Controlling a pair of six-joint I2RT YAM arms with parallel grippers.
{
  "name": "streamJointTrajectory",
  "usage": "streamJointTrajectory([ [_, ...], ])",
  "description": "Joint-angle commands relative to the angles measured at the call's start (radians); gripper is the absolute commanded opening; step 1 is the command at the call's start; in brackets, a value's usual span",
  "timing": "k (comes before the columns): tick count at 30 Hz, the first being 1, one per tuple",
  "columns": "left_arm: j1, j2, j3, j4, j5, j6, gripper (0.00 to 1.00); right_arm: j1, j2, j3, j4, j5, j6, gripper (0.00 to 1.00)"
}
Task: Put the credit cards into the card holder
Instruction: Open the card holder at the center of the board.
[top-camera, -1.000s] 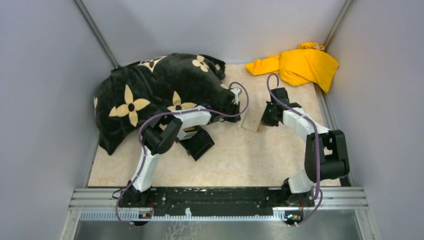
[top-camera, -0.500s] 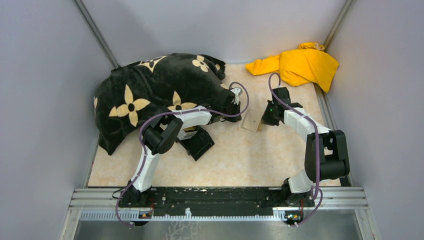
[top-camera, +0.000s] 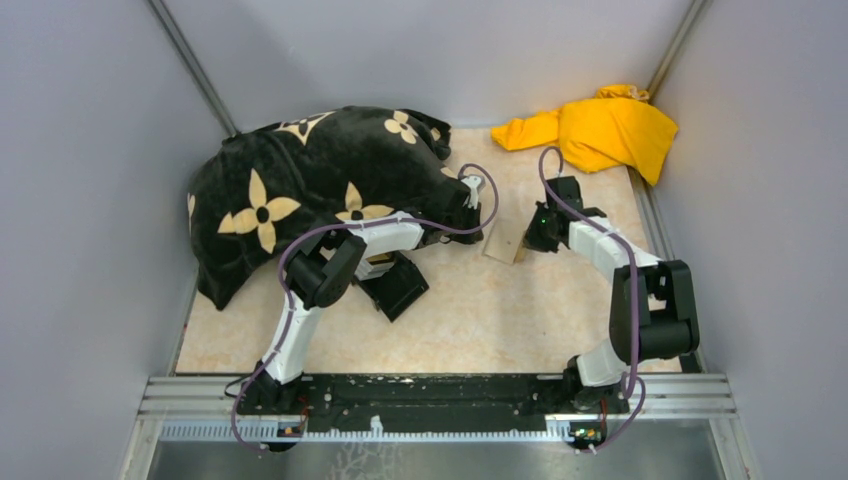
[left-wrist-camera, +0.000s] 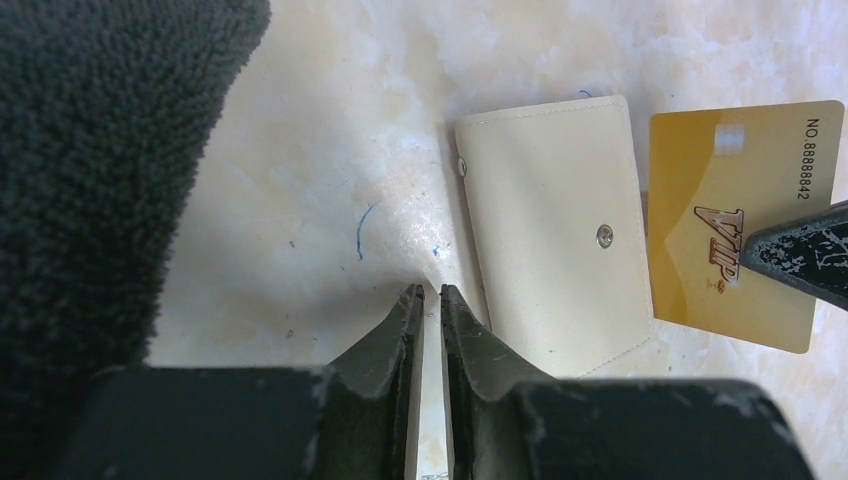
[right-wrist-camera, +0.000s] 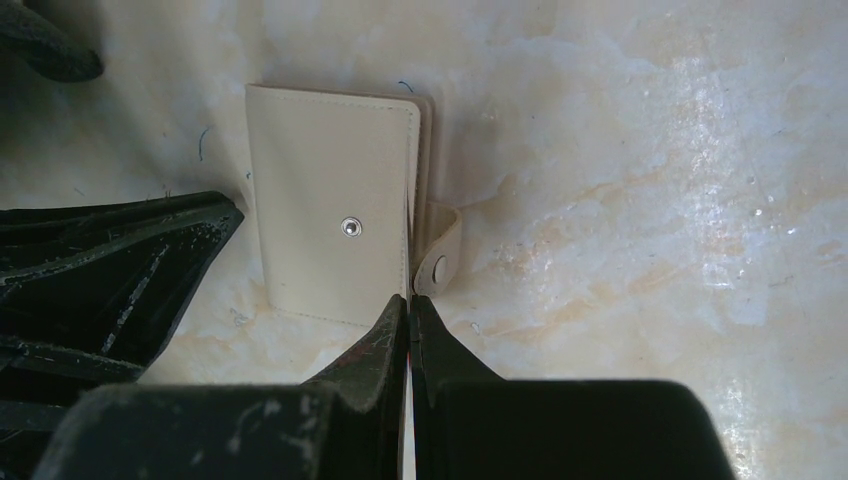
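Lying flat on the table (top-camera: 470, 320) in the top view, the card holder (top-camera: 503, 243) sits between the left pincer (top-camera: 478, 232) and the right pincer (top-camera: 528, 240). In the left wrist view, the left pincer's tips stand a narrow slit apart just beside the holder's left edge, with nothing seen between them. The gold card (left-wrist-camera: 700, 200) hangs just right of the holder. In the right wrist view, the right pincer is clamped on that card, seen edge-on beside the holder's clasp tab (right-wrist-camera: 440, 245).

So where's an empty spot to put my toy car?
Best is the bare front middle of the table, between the black box and the right arm. There's also a gap at the back between the blanket and yellow cloth. Around the holder it's crowded: left gripper and right gripper, holding a gold card, meet there.
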Motion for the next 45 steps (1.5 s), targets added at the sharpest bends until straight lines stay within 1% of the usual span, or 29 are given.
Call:
streamJointTrajectory([
  [1, -0.011, 0.048, -0.002, -0.050, 0.008, 0.007, 0.17, -0.015, -0.031, -0.013, 0.041, -0.008, 0.011, 0.00],
  [9, -0.011, 0.049, -0.007, -0.047, 0.010, 0.006, 0.17, -0.024, -0.031, -0.044, 0.076, -0.036, 0.028, 0.00],
  [26, -0.011, 0.041, -0.038, -0.036, 0.013, 0.004, 0.16, -0.055, -0.087, -0.150, 0.235, -0.129, 0.095, 0.00],
  [45, -0.013, 0.042, -0.055, -0.032, 0.020, -0.006, 0.15, -0.056, -0.122, -0.224, 0.351, -0.132, 0.144, 0.00],
])
